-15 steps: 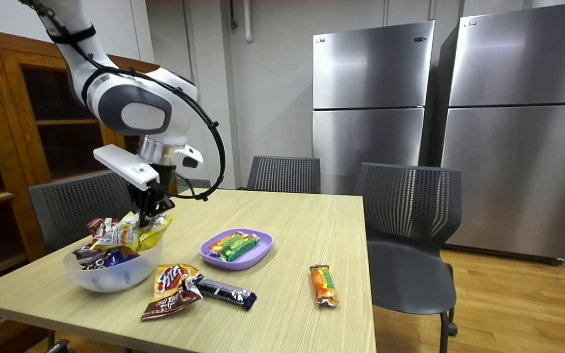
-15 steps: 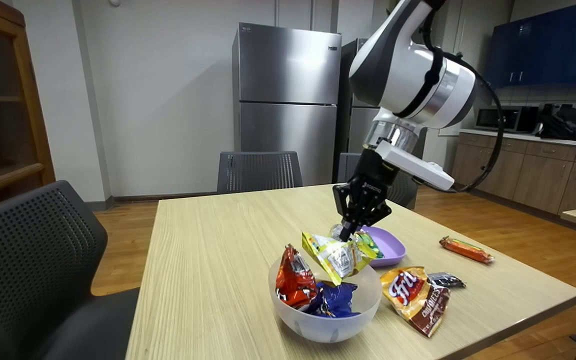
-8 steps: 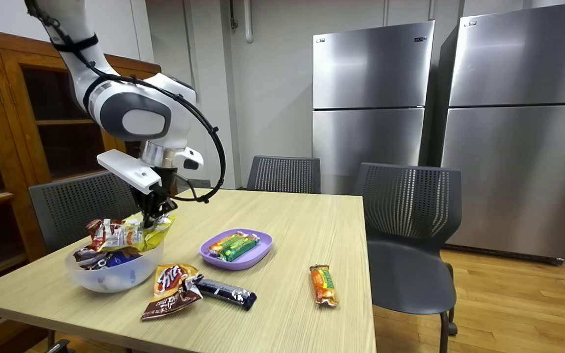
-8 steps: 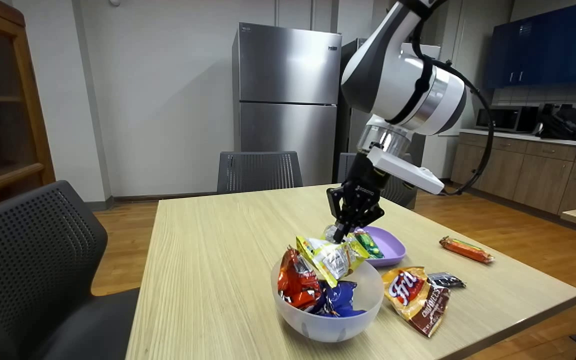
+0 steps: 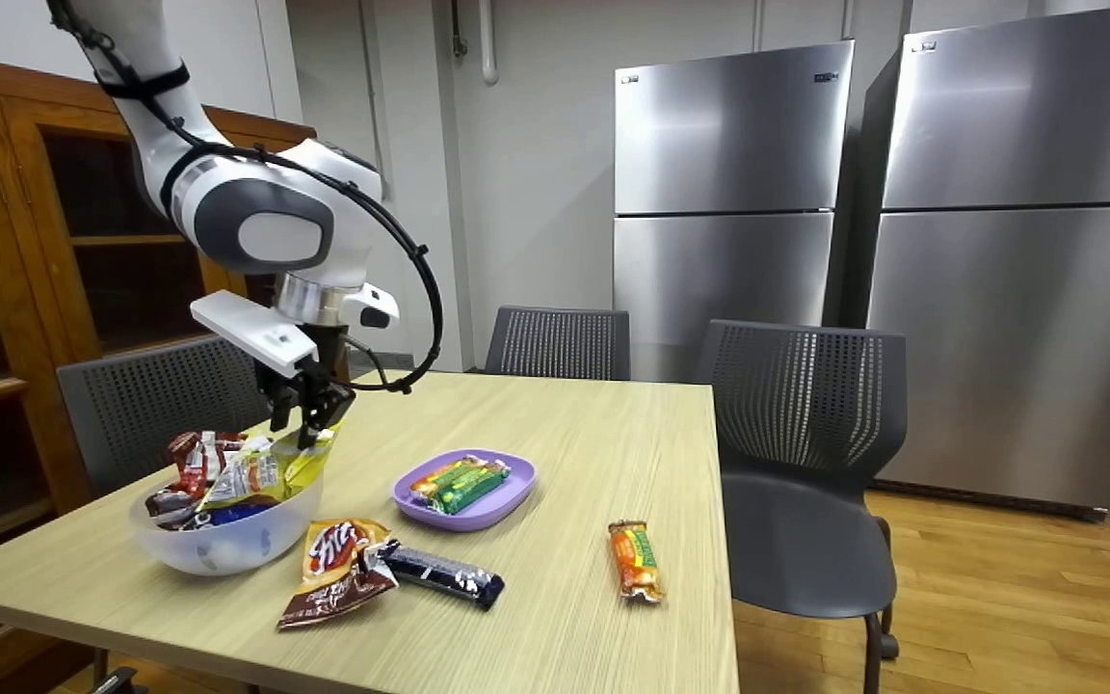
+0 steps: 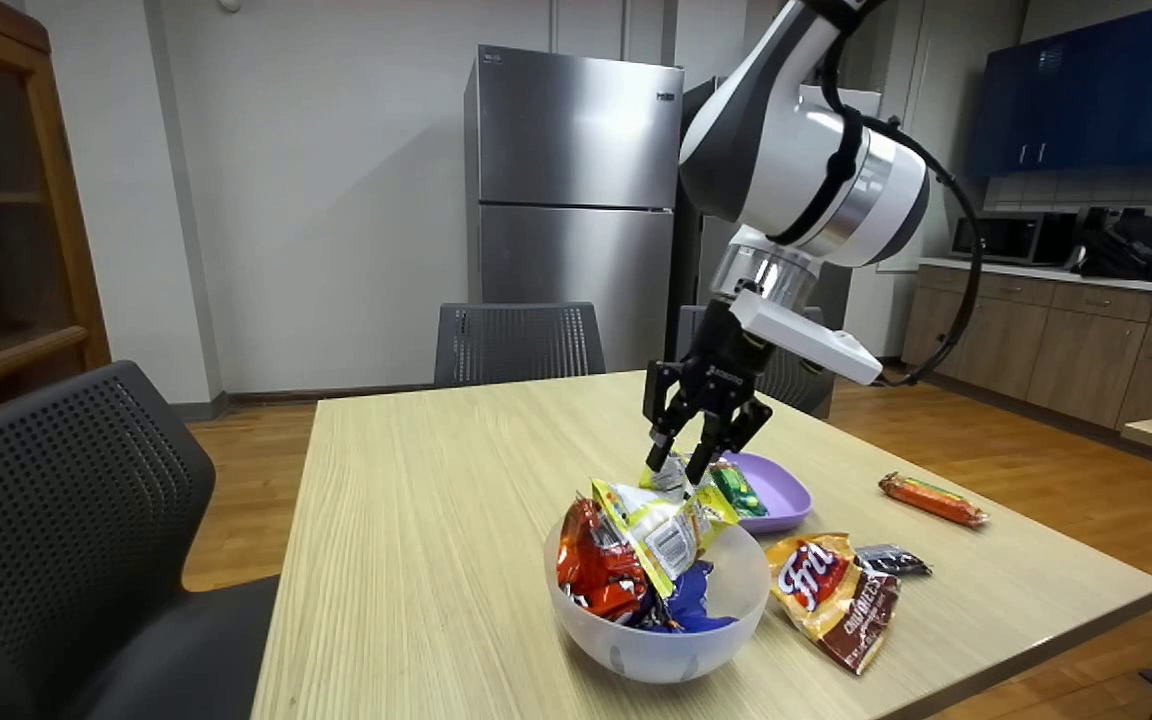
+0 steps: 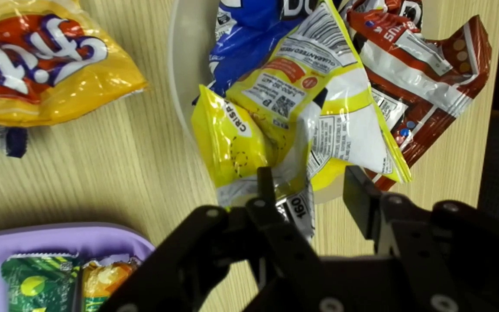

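So the yellow chip bag (image 7: 306,117) is sitting in the frosted bowl (image 6: 656,655), lying tilted over a blue bag (image 6: 688,602) and next to a reddish bag (image 6: 591,562), with one end poking up past the rim, and that's looking like the mostly done part to me. The gripper (image 6: 678,463) is hanging right at that raised end with its jaws standing apart, so it isn't pinching anything as far as I'm seeing (one jaw is looking super close to the bag in the wrist view, and I'm not managing to tell whether it's actually touching). What's looking unfinished right there is just that the gripper isn't sitting clear of the bag yet. As for the other snacks, a green bar (image 7: 41,281) and an orange bar (image 7: 104,279) are already lying side by side on the purple plate (image 5: 507,499). Meanwhile three things are lying loose on the table (image 5: 555,424), outside both the bowl and the plate: an orange-and-brown chip bag (image 5: 335,571) is resting just beside the bowl, a dark wrapped bar (image 5: 444,575) is sitting with one end up against that bag in an exterior view, and a loose bar (image 5: 636,562) in orange and green wrapping is lying well apart from everything, over toward the table's edge.
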Controlling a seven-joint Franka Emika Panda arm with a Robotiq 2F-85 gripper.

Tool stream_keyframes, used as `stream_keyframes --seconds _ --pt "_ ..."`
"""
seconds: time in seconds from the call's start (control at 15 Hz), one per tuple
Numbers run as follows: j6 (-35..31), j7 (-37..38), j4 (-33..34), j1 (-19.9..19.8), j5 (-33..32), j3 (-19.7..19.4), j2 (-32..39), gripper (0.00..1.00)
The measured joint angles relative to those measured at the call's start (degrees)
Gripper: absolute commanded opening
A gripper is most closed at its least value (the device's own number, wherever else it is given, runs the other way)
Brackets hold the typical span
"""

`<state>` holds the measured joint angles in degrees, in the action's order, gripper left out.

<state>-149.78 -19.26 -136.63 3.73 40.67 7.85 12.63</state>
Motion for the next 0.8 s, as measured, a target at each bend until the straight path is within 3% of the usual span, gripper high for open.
stream_keyframes --seconds 0.2,0.8 --pt "0.0 -0.6 0.0 -0.4 0.0 0.0 -1.6 0.99" --pt "-0.1 -0.9 -1.8 -2.9 0.0 -2.6 -6.9 1.0"
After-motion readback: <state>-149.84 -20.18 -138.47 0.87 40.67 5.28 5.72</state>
